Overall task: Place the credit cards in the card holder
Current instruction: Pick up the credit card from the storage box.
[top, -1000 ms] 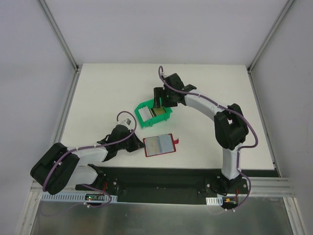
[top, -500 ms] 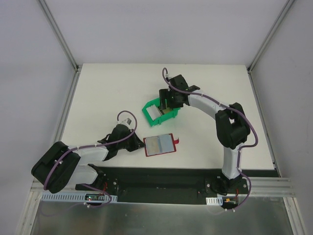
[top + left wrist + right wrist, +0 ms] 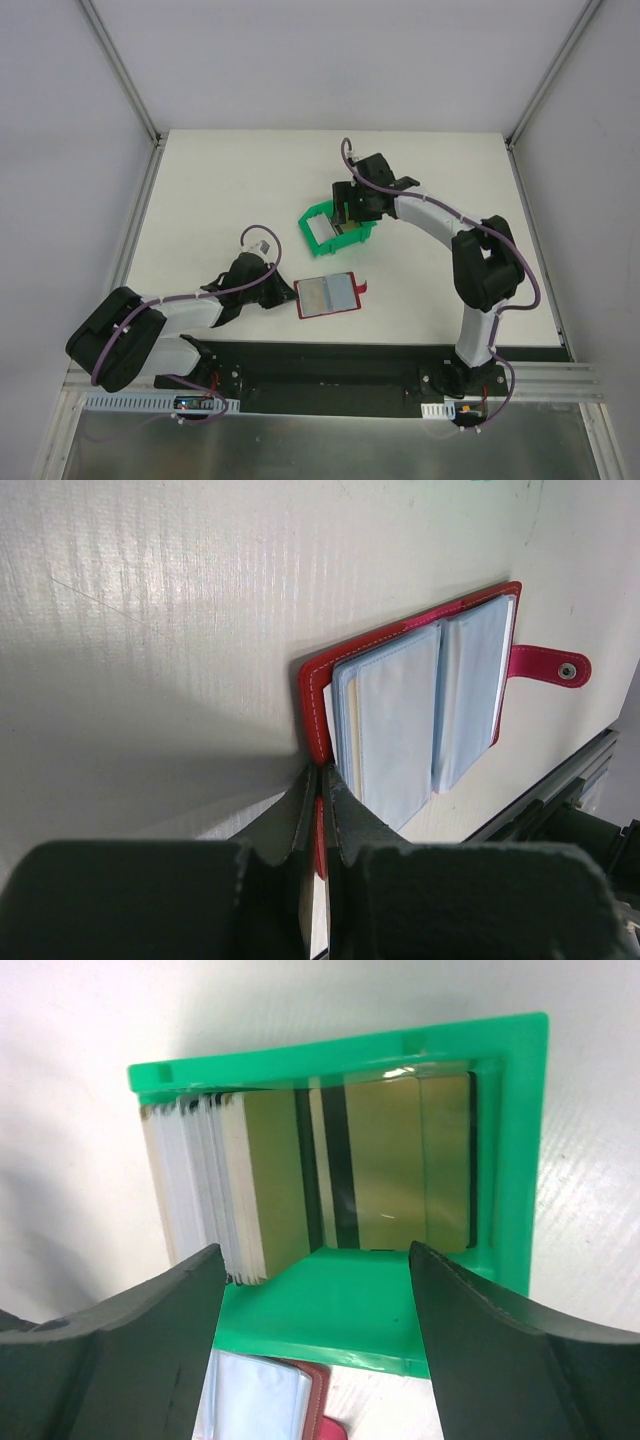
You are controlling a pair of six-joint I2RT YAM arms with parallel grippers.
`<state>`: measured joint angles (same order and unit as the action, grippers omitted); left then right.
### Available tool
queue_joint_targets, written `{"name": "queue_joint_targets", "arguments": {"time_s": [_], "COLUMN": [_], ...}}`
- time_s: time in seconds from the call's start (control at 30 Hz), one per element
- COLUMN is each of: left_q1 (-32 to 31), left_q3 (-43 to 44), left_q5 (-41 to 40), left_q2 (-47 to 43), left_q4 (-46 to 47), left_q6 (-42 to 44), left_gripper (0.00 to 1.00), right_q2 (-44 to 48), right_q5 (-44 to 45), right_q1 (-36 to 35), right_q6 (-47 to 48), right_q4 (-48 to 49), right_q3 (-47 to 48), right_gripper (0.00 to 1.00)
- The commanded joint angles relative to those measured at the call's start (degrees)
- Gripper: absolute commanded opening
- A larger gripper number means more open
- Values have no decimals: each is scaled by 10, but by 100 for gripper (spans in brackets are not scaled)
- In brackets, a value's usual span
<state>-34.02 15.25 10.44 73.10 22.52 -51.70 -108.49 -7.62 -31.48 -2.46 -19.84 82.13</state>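
Observation:
The red card holder [image 3: 327, 295] lies open on the table, pale blue pockets up, snap tab to its right. My left gripper [image 3: 283, 294] is shut on its left cover edge; in the left wrist view the fingers [image 3: 322, 810] pinch the red cover beside the pockets [image 3: 400, 720]. The credit cards [image 3: 300, 1185] stand in a green bin [image 3: 338, 226]: whitish ones at the left, golden ones with a dark stripe [image 3: 400, 1160] at the right. My right gripper [image 3: 315, 1260] is open above the golden cards, empty.
The green bin [image 3: 510, 1150] sits at the middle of the white table [image 3: 200, 200], just beyond the card holder. Grey walls rise on the left, right and back. The black base rail [image 3: 330, 365] runs along the near edge.
The green bin and my right gripper have shifted to the right and a little away from the card holder. My left gripper and the card holder have stayed put.

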Motion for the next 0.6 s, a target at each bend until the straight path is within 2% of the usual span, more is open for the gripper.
{"name": "queue_joint_targets", "arguments": {"time_s": [0.0,0.27,0.57], "left_q1": [4,4,4], "left_q3": [-14,-18,-14], "left_q5": [-25,-27,-27], "left_q2": [20,13,16], "left_q4": [-85,-85,-88], "left_q6": [31,29,32], "left_gripper": [0,0,0], "right_q2": [17,-33,-74], "right_q5": [-62,-91,-101], "right_q1": [1,-6,-22], "right_q6": [16,16,16], "right_q4": [20,16,7], "right_q3": [29,66,100], "right_gripper": [77,84,86]}}
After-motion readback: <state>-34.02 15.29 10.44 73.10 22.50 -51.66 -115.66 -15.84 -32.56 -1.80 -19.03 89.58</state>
